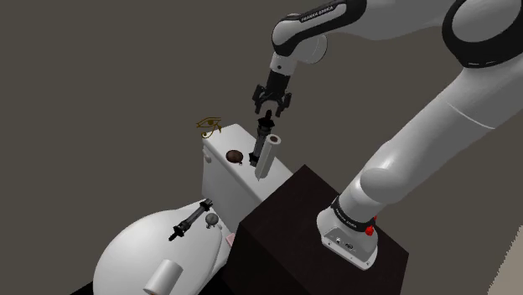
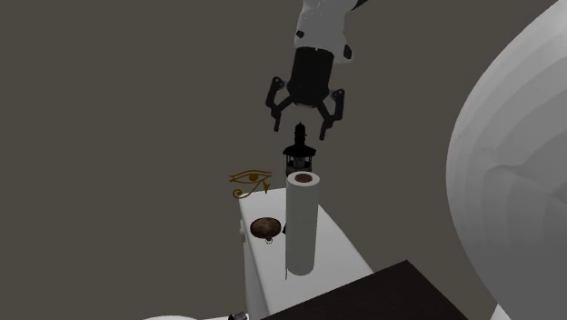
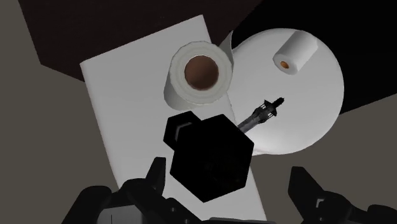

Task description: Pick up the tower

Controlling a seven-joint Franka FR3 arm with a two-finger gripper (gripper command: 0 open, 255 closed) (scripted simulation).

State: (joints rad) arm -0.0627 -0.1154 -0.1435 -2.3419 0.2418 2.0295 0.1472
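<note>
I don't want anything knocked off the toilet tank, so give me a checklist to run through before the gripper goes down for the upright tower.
1. Gripper open: ok. The gripper stands open.
2. Lined up: ok. In the wrist view the tower lies between the fingers.
3. Tower upright on the tank lid: ok.
4. Room beside the paper roll: cannot tell. It stands close beside the tower, though off the fingers' closing line.
5. Fingers down around the tower: not ok. The gripper hangs above its tip.
</note>
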